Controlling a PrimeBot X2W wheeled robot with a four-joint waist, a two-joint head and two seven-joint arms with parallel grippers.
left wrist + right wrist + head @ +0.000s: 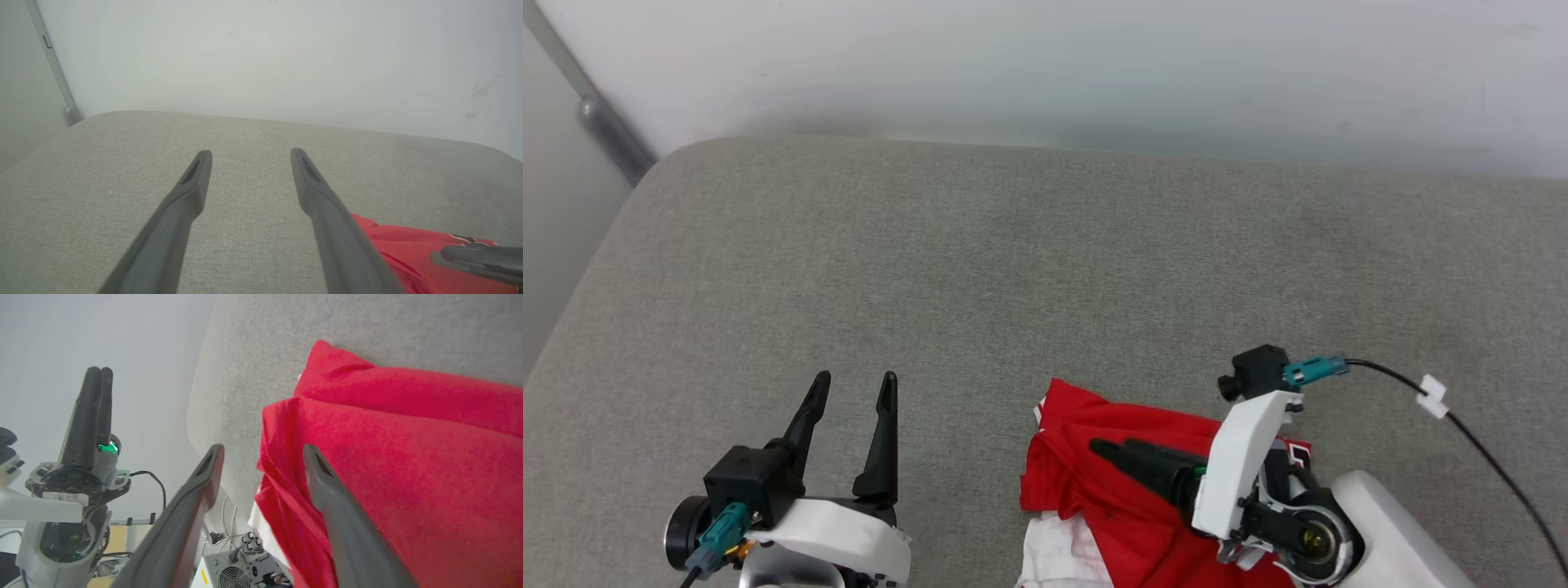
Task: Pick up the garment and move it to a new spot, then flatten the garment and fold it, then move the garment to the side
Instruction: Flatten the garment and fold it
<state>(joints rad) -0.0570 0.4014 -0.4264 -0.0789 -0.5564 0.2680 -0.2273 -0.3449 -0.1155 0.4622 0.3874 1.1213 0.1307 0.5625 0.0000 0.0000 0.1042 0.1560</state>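
Left gripper sits at lower left of the head view, fingers pointing up that view, jaws spread wide. Right gripper is turned sideways, fingers pointing toward the robot's left, with white wrist bracket and pale forearm behind it. Right wrist view: its jaws stand well apart.

**A robotics lab, by the look of it**

A padded surface covered in grey woven fabric stands against a bare white wall, and a grey metal pole runs up beside its corner. Past the surface's edge, the right wrist view catches a metal equipment box with a fan grille and a tangle of plugged-in cables. The left gripper — green light glowing at its base, wiring exposed — fits a test room.
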